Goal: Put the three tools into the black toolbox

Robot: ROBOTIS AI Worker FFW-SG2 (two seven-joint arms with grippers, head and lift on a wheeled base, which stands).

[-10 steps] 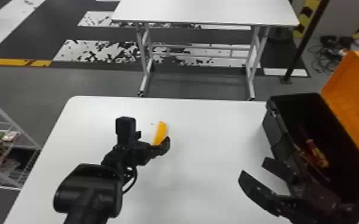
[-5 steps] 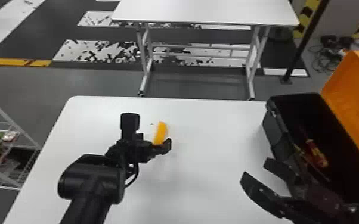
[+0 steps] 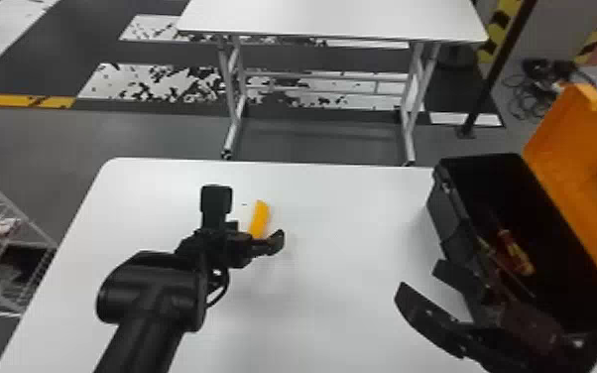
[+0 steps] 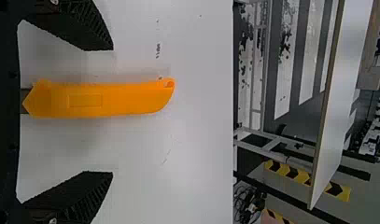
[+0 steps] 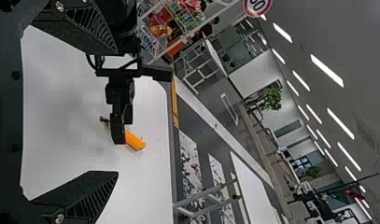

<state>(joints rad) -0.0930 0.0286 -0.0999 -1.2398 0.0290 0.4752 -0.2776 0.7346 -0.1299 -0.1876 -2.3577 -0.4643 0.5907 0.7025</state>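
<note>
My left gripper [image 3: 258, 238] is over the white table at the yellow utility knife [image 3: 260, 218]. In the left wrist view the knife [image 4: 103, 99] lies between the spread fingers of that gripper [image 4: 110, 111], touching neither. My right gripper [image 3: 419, 278] stands open beside the black toolbox [image 3: 453, 213], and its wrist view shows its two fingers apart, with nothing between the tips of the gripper [image 5: 117, 112]. Inside the open toolbox lies a red and yellow screwdriver [image 3: 515, 252], with another thin tool [image 3: 498, 260] beside it, partly hidden in shadow.
The toolbox's orange lid [image 3: 580, 168] is raised on the right. A second white table [image 3: 332, 20] stands beyond the work table [image 3: 337, 198]. At far left is a wire rack [image 3: 5, 268] with assorted items.
My left arm has shifted slightly to the right, its gripper staying at the knife, while its wrist has turned a little. The right gripper has barely moved, and the knife lies where it was.
</note>
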